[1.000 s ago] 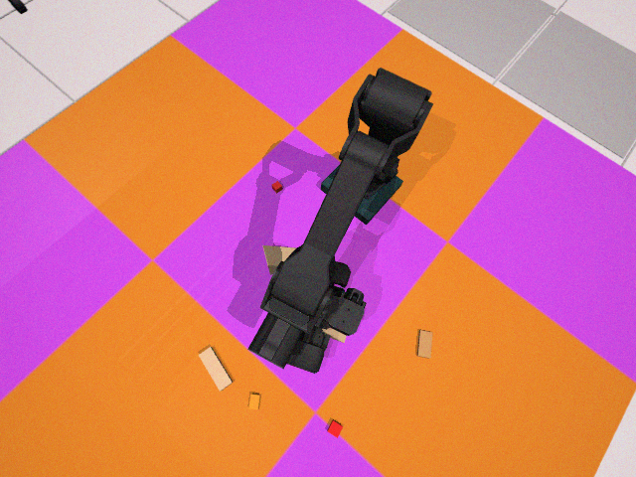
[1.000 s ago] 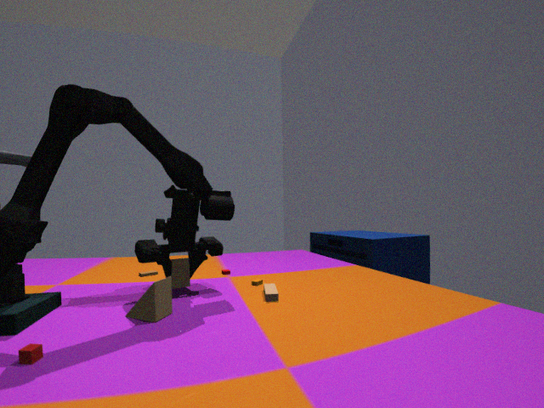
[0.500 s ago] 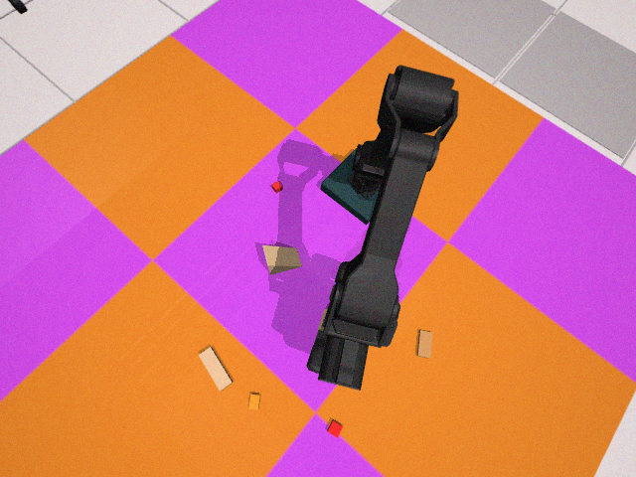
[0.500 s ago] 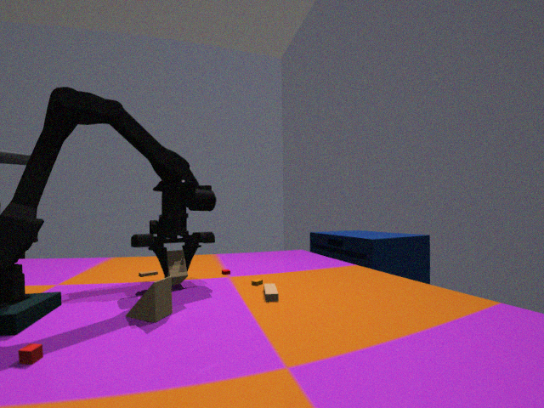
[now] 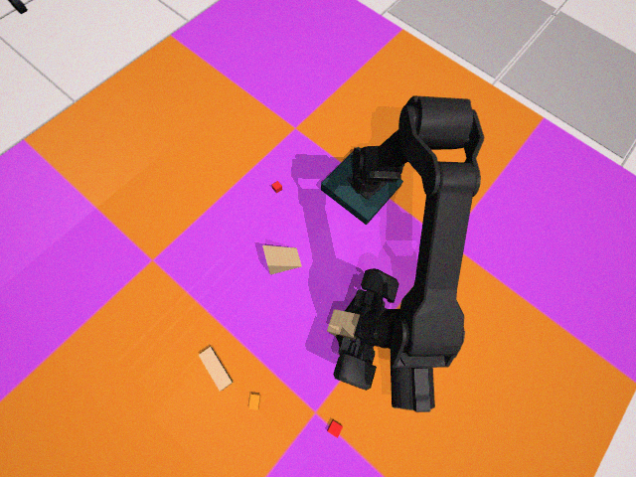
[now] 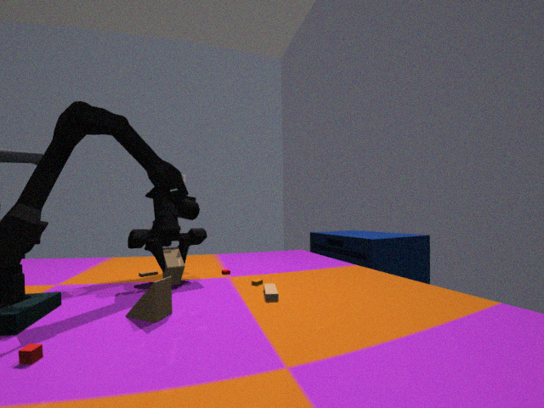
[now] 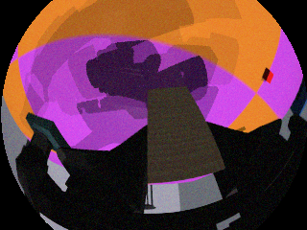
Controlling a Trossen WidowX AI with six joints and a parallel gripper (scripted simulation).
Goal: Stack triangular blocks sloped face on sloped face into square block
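One triangular block (image 5: 281, 255) (image 6: 154, 303) rests on the table, left of the gripper in the top view; in the exterior view its sloped face falls toward the left. My gripper (image 5: 345, 325) (image 6: 172, 263) (image 7: 173, 126) is shut on the other triangular block (image 5: 340, 321) (image 6: 173, 267) (image 7: 179, 144). The held block is tilted and apart from the resting one in the top view. It looks low over the table, but its exact height is hard to tell. Its shaded face fills the middle of the wrist view, and the fingers hide part of its sides.
A red cube (image 5: 277, 187) (image 6: 31, 354) lies near the robot base (image 5: 359, 201). A pale slab (image 5: 216, 368) (image 6: 270, 292), an orange block (image 5: 253, 400) (image 6: 257, 282) and another red cube (image 5: 335, 427) (image 6: 225, 272) lie farther out. Another slab (image 6: 148, 274) lies behind the gripper in the exterior view.
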